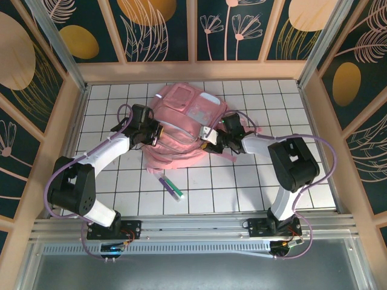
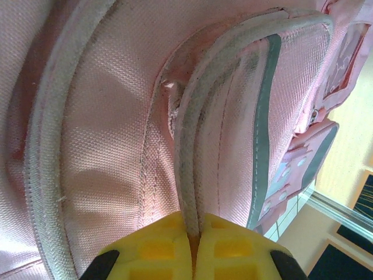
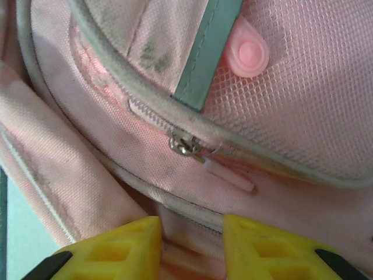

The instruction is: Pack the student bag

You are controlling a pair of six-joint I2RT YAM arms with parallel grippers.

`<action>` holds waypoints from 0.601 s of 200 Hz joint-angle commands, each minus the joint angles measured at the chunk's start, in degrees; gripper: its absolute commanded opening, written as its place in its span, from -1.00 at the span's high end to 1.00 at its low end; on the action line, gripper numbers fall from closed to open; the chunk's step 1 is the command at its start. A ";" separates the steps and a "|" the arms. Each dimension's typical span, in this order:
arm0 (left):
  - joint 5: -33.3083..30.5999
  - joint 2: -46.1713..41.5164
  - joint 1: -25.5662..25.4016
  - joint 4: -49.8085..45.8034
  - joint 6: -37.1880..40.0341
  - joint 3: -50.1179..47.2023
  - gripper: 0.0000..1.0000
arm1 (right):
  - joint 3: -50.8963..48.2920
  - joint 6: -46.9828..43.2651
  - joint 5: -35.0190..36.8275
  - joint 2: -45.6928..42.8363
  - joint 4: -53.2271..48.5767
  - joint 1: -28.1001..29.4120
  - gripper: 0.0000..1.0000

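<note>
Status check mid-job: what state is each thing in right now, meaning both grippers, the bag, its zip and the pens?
left gripper: shut, pinching the bag's pale piping.
right gripper: open, fingers apart over the fabric just below the zip.
student bag: lying on the table, pinched at its left side.
zipper slider: teeth meshed to its left; the rest is hidden.
two pens: lying on the table, outside the bag.

White table top (image 1: 242, 187) of square tiles with thin dark lines. Dark blue walls (image 1: 181, 18) on three sides, with drawn flowers, leaves and big yellow rounds. Light wood frame (image 1: 193, 69) around each wall piece. Shiny metal posts (image 1: 54, 42) in the two far corners. Silver rails (image 1: 193, 226) at the near edge, then a grey sheet (image 1: 193, 272). Bright, even light, soft shadows.
</note>
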 commanded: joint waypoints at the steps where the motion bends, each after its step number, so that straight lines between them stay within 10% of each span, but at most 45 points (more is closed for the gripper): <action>1: 4.38 -0.96 -0.60 2.81 -1.13 0.79 1.00 | 2.18 0.98 -1.01 1.54 3.91 0.93 0.31; 63: 4.39 -1.61 -0.67 3.24 -1.41 -0.37 1.00 | -0.95 0.20 -1.00 -2.13 7.00 0.85 0.21; 120: 4.14 -1.94 -0.64 3.37 -1.52 -0.82 1.00 | 1.61 -3.33 -7.73 -3.91 -2.18 -0.94 0.76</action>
